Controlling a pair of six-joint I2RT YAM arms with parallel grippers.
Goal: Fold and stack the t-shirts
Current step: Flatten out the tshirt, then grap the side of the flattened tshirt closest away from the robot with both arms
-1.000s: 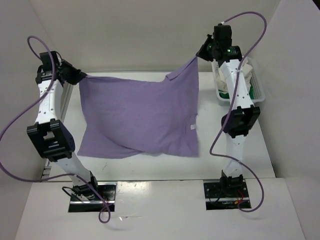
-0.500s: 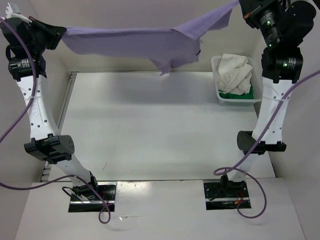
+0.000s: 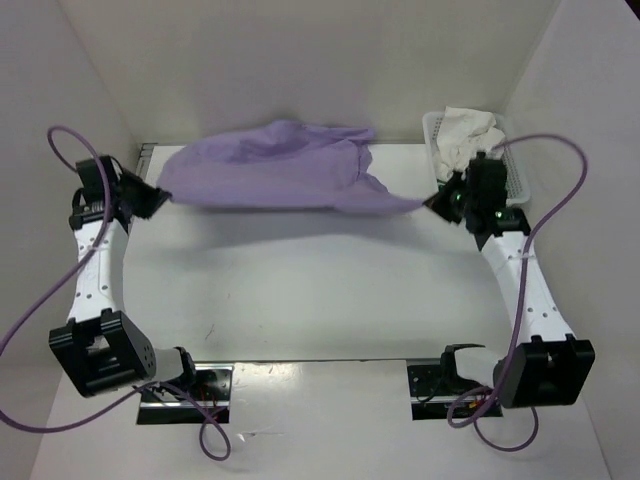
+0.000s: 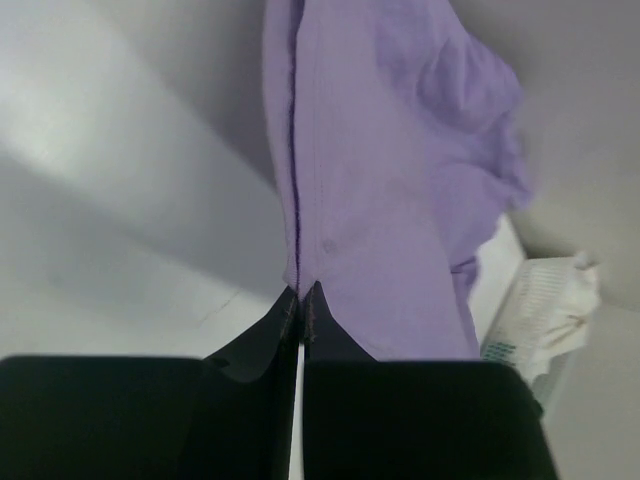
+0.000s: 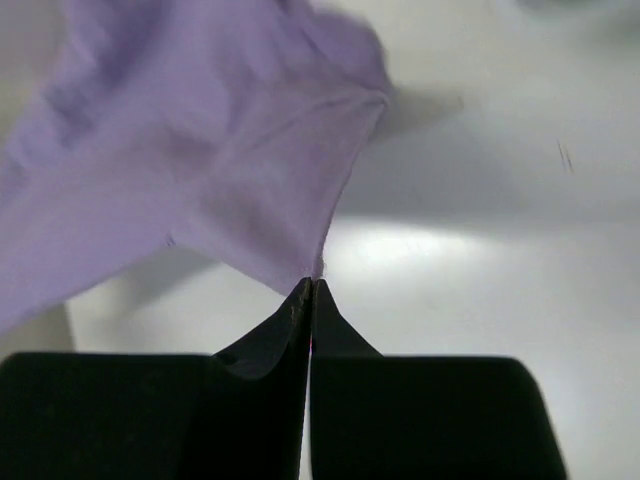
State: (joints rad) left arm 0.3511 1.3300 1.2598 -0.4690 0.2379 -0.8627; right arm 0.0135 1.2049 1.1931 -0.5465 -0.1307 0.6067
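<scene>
A lavender purple t-shirt (image 3: 280,170) hangs stretched between both arms above the far half of the table, billowed and bunched toward the back. My left gripper (image 3: 158,197) is shut on its left corner; in the left wrist view the cloth (image 4: 390,180) runs up from the closed tips (image 4: 301,290). My right gripper (image 3: 428,203) is shut on its right corner, and the right wrist view shows the fabric (image 5: 200,170) pinched at the closed tips (image 5: 312,283). A cream white t-shirt (image 3: 466,132) lies crumpled in the basket. A bit of a green t-shirt shows under it.
A white mesh basket (image 3: 513,170) stands at the far right corner, just behind my right gripper. White walls close in the table at the back and both sides. The table top (image 3: 320,290) lies below the shirt.
Both arms have swung down from a high raised hold, bringing the purple shirt from well above the table to low over its far half; one second ago it hung spread out flat.
</scene>
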